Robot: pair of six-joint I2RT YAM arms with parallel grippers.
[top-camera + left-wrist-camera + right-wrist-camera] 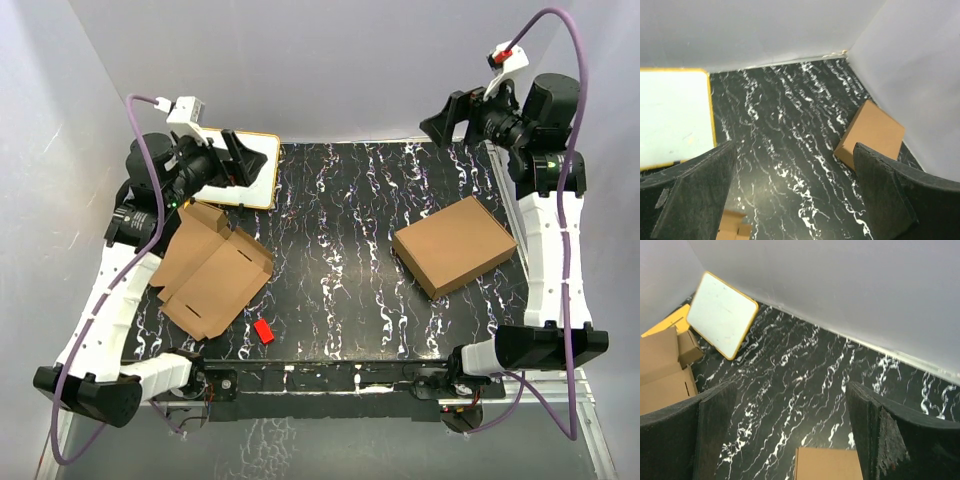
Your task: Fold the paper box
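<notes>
paper box (732, 225): cut by bottom edge in left wrist view | closed box (827, 463): cut by bottom edge in right wrist view

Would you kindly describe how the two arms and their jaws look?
The left arm and right arm have white shells with black joints and bases. A purple cable loops along each to a white wrist camera; the right one carries a red tag. The jaws are flat black plates.

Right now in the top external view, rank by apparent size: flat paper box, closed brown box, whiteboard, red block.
1. paper box.
2-3. closed brown box and whiteboard: alike, the whiteboard partly hidden by the left arm.
4. red block.
</notes>
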